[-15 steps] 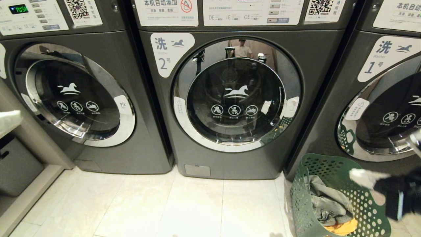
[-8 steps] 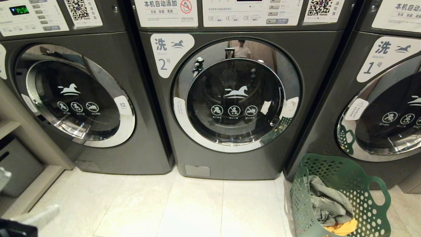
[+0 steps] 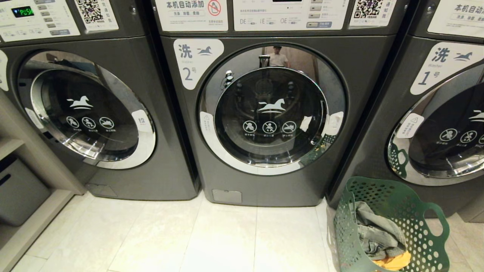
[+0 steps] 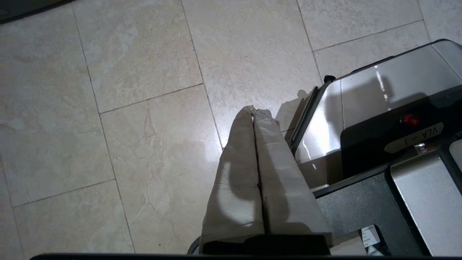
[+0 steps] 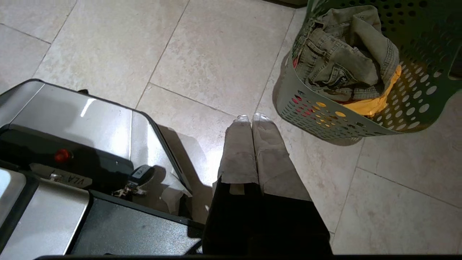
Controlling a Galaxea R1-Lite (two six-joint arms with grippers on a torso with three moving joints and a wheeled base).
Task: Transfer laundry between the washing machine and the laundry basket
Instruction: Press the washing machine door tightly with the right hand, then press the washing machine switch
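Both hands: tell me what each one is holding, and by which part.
Nothing is held. The left hand and the right hand are both shut empty over the floor tiles; the clothes lie in the green laundry basket.

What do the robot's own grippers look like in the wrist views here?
The left gripper has two long tapering fingers wrapped in creased beige-grey tape, on a black mount. The right gripper has matching taped fingers with paler tips, on a black body.
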